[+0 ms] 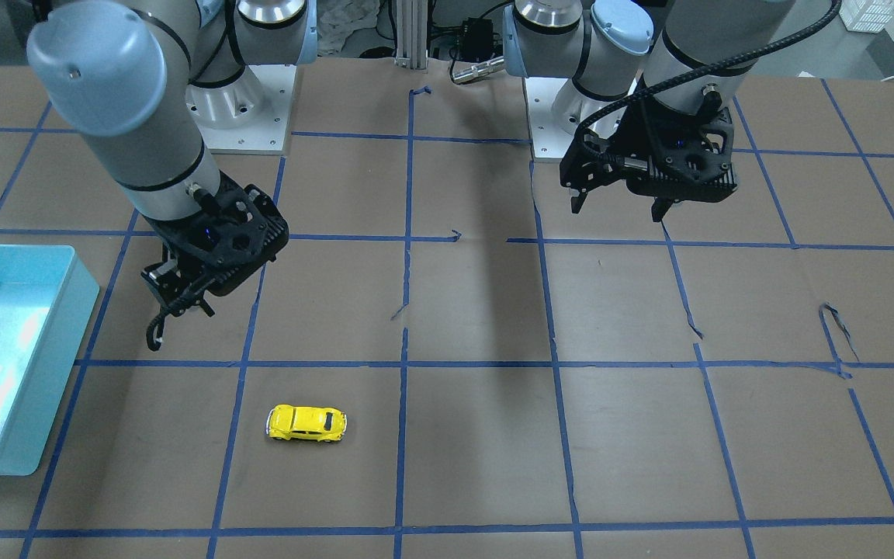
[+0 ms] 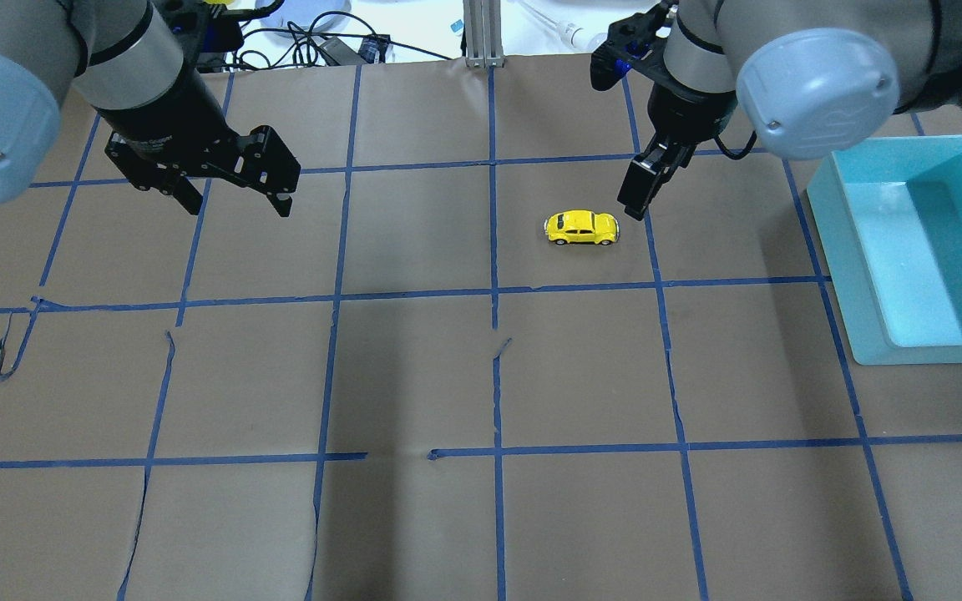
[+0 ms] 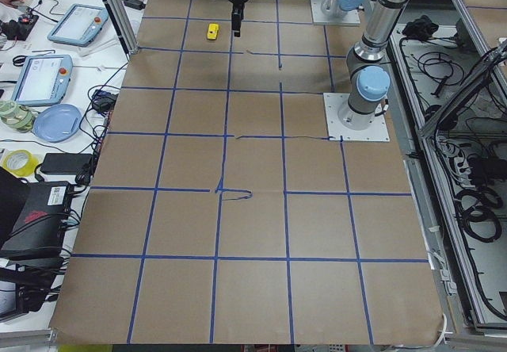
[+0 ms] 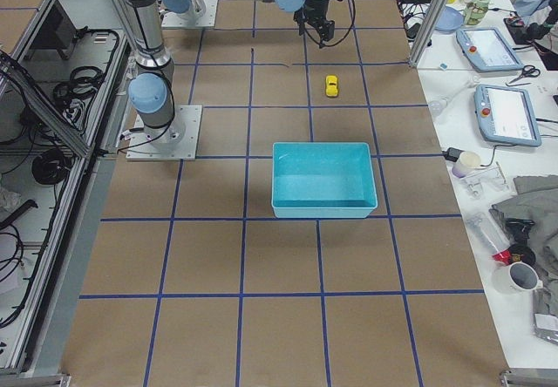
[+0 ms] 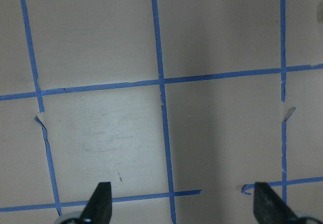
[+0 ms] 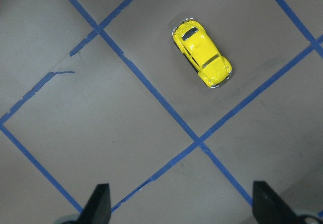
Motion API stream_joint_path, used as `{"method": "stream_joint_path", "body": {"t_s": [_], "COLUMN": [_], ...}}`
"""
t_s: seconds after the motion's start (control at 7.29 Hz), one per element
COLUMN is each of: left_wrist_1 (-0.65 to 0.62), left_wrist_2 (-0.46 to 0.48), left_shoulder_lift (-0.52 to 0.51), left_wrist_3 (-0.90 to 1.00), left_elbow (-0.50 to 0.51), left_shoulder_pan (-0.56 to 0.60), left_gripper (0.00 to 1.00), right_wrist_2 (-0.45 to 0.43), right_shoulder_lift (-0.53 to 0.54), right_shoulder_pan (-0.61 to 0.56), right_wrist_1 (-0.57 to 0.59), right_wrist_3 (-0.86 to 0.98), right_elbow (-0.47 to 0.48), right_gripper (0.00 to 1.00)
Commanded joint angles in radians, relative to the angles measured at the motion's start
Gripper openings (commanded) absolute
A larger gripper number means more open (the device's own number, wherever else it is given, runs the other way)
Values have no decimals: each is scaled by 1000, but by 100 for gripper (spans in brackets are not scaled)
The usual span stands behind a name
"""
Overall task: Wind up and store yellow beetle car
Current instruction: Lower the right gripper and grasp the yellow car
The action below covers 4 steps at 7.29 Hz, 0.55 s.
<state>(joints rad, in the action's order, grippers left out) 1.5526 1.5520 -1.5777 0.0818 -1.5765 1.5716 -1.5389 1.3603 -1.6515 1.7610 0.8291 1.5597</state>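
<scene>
The yellow beetle car stands on its wheels on the brown paper table, in the far right-of-centre square of the overhead view. It also shows in the front-facing view and in the right wrist view. My right gripper is open and empty. It hangs above the table just right of the car and is clear of it; its fingertips frame the bottom of the right wrist view. My left gripper is open and empty over bare paper at the far left, well away from the car.
A teal bin stands at the right edge of the overhead view, and it also shows in the front-facing view. Blue tape lines grid the paper, torn in places. The two arm bases sit at the robot's side of the table.
</scene>
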Motion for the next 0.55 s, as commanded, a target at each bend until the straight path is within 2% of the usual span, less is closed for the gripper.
{"method": "stream_joint_path", "body": {"t_s": [0.0, 0.14, 0.27, 0.41], "left_wrist_1": [-3, -5, -3, -5], "left_wrist_2": [0, 0, 0, 0], "left_shoulder_lift": [2, 2, 2, 2], "left_wrist_3": [-1, -1, -1, -1], "left_elbow": [-7, -7, -8, -8], "left_shoulder_pan": [-2, -2, -2, -2], "left_gripper": [100, 100, 100, 100], "right_wrist_2": [-12, -14, -15, -15], "right_shoulder_lift": [-107, -143, -212, -243], "right_shoulder_pan": [-25, -30, -30, -30], "right_wrist_1": [122, 188, 316, 351], "right_wrist_3": [154, 195, 352, 515], "right_elbow": [25, 48, 49, 45], "right_gripper": [100, 100, 100, 100]}}
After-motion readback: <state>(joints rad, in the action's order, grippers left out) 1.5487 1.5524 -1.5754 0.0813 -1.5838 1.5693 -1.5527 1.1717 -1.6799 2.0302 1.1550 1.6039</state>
